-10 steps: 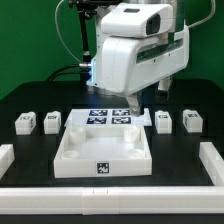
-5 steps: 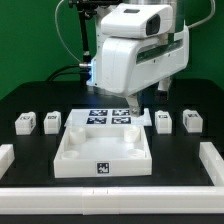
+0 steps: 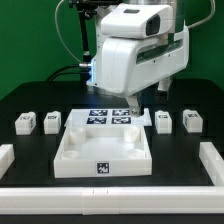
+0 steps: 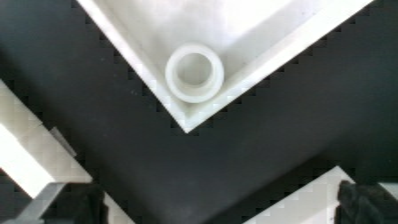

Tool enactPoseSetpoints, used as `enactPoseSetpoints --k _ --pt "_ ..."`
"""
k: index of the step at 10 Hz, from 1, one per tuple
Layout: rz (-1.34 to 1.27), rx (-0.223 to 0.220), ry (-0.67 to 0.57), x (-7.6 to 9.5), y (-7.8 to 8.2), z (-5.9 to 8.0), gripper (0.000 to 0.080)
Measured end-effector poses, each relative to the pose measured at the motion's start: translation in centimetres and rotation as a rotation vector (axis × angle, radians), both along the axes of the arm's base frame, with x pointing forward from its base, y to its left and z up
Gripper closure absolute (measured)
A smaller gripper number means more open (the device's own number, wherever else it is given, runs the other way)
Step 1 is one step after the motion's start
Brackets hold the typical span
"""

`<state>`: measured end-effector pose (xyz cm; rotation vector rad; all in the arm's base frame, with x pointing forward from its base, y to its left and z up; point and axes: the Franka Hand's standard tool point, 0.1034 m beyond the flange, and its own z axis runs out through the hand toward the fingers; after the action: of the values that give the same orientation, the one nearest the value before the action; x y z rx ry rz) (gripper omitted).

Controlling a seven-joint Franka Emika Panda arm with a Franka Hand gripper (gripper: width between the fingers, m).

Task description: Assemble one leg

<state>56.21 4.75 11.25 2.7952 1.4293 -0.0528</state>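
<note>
Black table (image 3: 30, 98), rails (image 3: 212, 160) edging; tabletop (image 3: 100, 145) centred (claw (image 4: 205, 205) wide).

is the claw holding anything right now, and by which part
Nothing is held. The claw is wide open with nothing between its jaws; the white plastic square tabletop lies apart from it on the black table, untouched.

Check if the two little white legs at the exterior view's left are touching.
Apart. The exterior view shows a strip of black table between the outer leg and the inner leg.
</note>
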Motion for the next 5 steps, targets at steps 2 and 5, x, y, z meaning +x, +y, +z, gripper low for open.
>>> enactPoseSetpoints --k 2,5 --pt "0.009 0.0 0.0 0.0 0.0 0.0 0.0149" --pt "0.132 -0.001 0.001 -2.0 -0.6 -0.5 0.0149"
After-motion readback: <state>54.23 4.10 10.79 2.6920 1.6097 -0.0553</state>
